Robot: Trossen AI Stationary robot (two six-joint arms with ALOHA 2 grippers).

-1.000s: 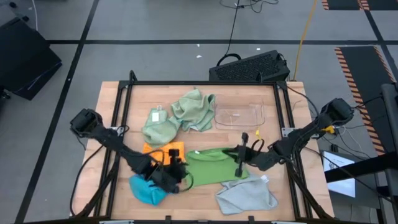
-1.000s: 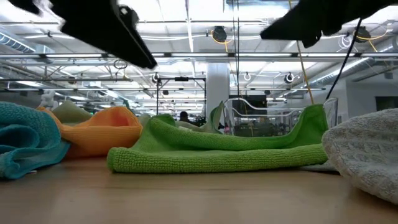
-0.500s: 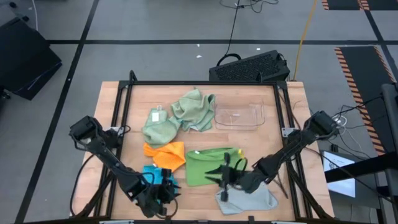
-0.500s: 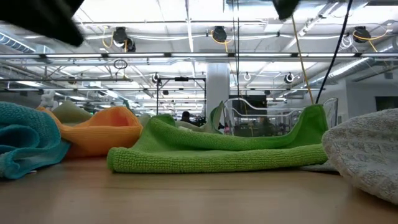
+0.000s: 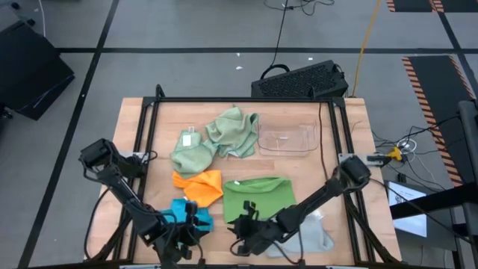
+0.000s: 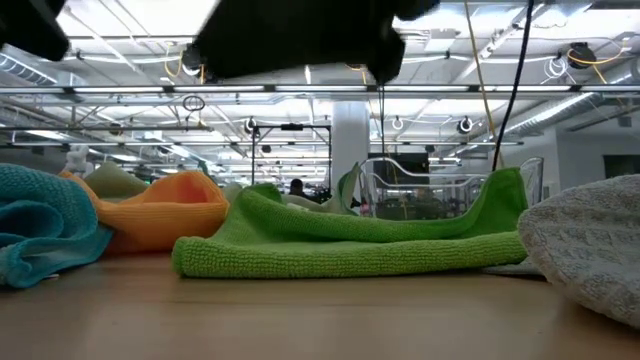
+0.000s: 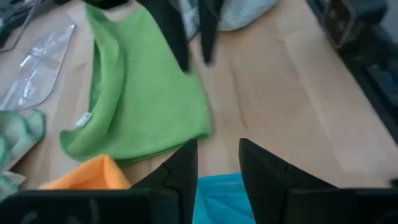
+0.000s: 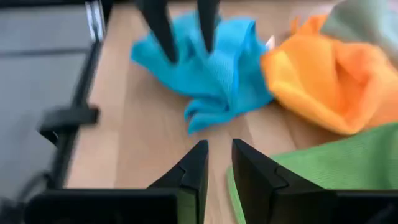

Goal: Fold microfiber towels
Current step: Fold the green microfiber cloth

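Looking down on the wooden table (image 5: 160, 127), we take the bright green towel (image 5: 258, 199) as our landmark: it lies folded flat near the front middle, its nap looped and thick. Just left of it sits the crumpled orange towel (image 5: 199, 185), and in front of that the bunched bright blue towel (image 5: 184, 215). Right of and in front of the green one lies the light grey towel (image 5: 310, 235), partly hidden by the right arm. Behind the green towel, well apart, two pale sage towels (image 5: 216, 138) lie heaped together, one bearing a small white tag, and beside them rests the clear plastic tray (image 5: 287, 139), shallow and glossy.

Our left gripper (image 5: 187, 237) hangs at the table's front edge by the blue towel, its fingers (image 7: 180, 168) parted a little and holding nothing. Our right gripper (image 5: 245, 230) hovers just in front of the green towel's front left corner, fingers (image 8: 193, 167) slightly apart, gripping nothing.

Bare wood shows between the blue and green towels. A black frame rims the table.
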